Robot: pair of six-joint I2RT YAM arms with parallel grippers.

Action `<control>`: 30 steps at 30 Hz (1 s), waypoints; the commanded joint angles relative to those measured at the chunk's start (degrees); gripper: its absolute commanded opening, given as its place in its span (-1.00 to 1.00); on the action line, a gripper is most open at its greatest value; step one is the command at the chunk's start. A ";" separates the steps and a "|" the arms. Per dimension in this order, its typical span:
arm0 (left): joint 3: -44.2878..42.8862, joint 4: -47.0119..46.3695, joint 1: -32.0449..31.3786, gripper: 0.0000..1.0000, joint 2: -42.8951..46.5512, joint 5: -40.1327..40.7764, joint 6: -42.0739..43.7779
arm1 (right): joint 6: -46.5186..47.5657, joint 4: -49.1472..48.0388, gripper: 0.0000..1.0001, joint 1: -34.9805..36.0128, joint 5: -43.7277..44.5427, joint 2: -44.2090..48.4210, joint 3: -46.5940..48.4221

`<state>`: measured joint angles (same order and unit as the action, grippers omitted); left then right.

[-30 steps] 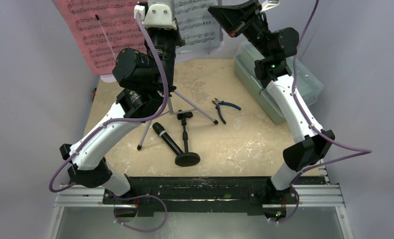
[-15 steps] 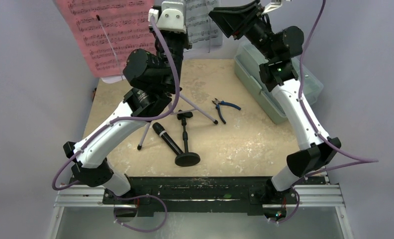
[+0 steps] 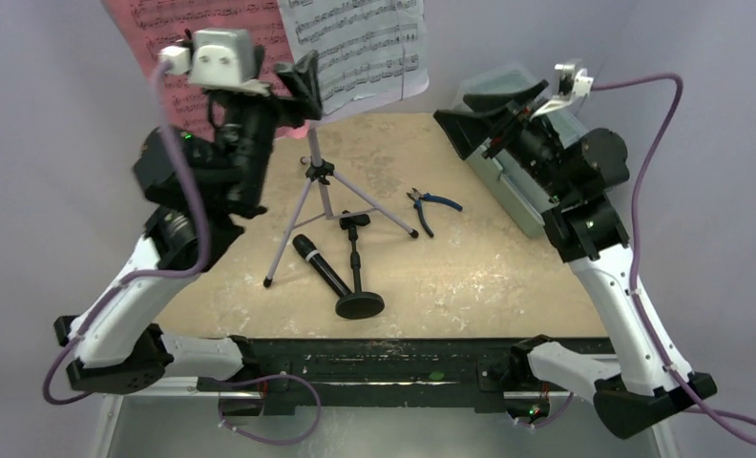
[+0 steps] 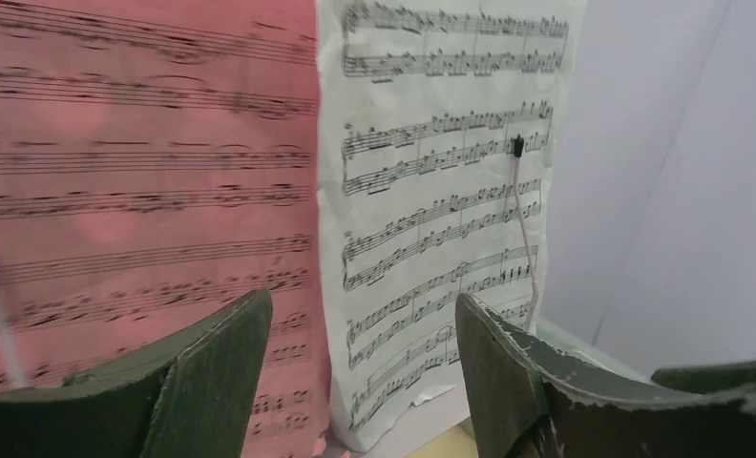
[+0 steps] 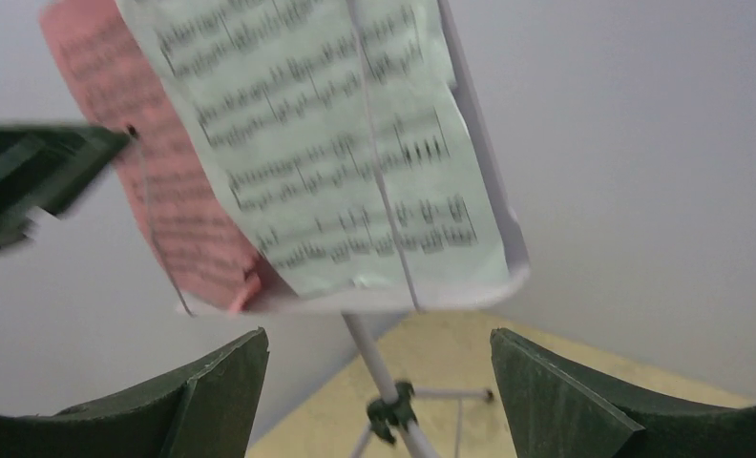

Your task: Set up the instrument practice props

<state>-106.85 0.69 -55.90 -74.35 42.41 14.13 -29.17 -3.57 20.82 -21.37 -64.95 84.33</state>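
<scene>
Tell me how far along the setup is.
Done: the music stand is up, with the pink sheet and white sheet on it. In hand: nothing; the left gripper and right gripper are both open and empty. Left: the mic lies on the table beside the mic stand, which holds nothing, so seating the mic is likely next.

Robot lab booth: grey walls (image 3: 50,191) enclose tabletop (image 3: 470,277).

Soft, even light with faint shadows; in the right wrist view the music sheets (image 5: 336,143) look smeared, probably motion blur.
</scene>
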 commanded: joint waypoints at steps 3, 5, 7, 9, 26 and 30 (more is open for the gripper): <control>4.80 16.35 0.35 0.56 13.15 -4.77 -14.59 | 4.69 -4.38 0.91 -0.29 3.21 3.76 -24.13; 7.55 20.27 0.35 0.62 17.36 -7.20 -17.63 | 4.66 -9.33 0.93 -0.12 0.25 2.13 -30.06; 10.06 23.75 0.31 0.64 21.56 -10.00 -19.99 | 5.00 -13.05 0.93 0.03 -3.20 -1.70 -32.75; 12.26 27.16 0.27 0.64 25.39 -12.62 -22.26 | 5.69 -16.80 0.93 0.86 -5.62 -6.21 -33.76; 21.23 40.61 0.18 0.71 40.70 -22.34 -32.24 | 29.70 -13.42 0.60 11.93 1.30 -38.33 -16.97; 19.66 43.58 0.13 0.72 39.27 -23.31 -31.27 | 32.25 -11.14 0.39 14.11 2.41 -41.02 -14.74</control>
<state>-85.17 41.30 -55.88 -33.82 21.34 -16.97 -2.85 -16.03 33.06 -21.87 -104.95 66.46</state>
